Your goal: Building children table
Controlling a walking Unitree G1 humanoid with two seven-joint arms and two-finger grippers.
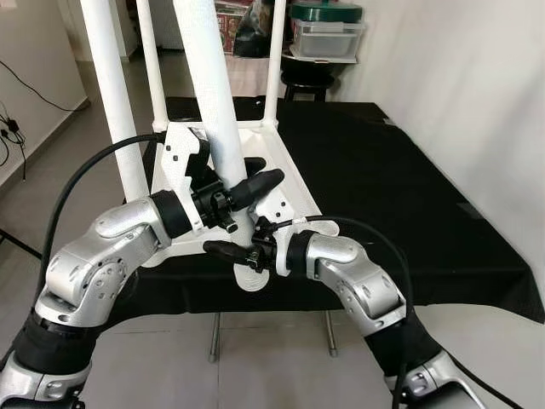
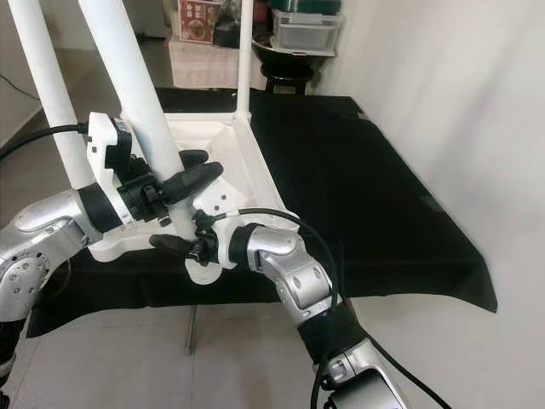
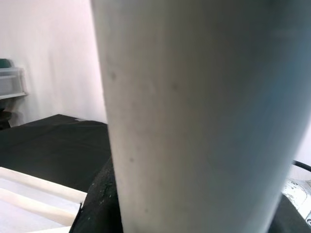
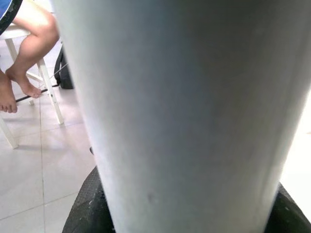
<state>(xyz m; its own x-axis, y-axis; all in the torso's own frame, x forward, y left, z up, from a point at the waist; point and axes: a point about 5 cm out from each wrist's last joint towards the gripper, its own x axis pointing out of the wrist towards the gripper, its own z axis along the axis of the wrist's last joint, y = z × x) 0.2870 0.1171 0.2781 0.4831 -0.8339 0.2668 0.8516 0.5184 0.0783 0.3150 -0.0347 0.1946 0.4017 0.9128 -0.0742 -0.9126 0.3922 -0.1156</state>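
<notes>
White plastic fills your head views: the upturned children's table (image 1: pixel 281 183) lies top-down on the black-draped counter (image 1: pixel 400 187), three legs already standing up from its corners. You look to be fitting the fourth, near leg (image 1: pixel 209 94). Your left hand (image 1: pixel 247 183) is clamped around that leg just above its base; your right hand (image 1: pixel 238 254) sits lower at the foot, by a round white flange (image 1: pixel 252 278), and I cannot tell whether its fingers are apart or together.

In the left wrist view the leg (image 3: pixel 194 116) stands right between the fingers.

In the right wrist view the leg (image 4: pixel 180 116) is just as close, with a seated person's bare legs (image 4: pixel 24 53) beyond.

Next you'd likely need to hold it upright and turn or press it home.
</notes>
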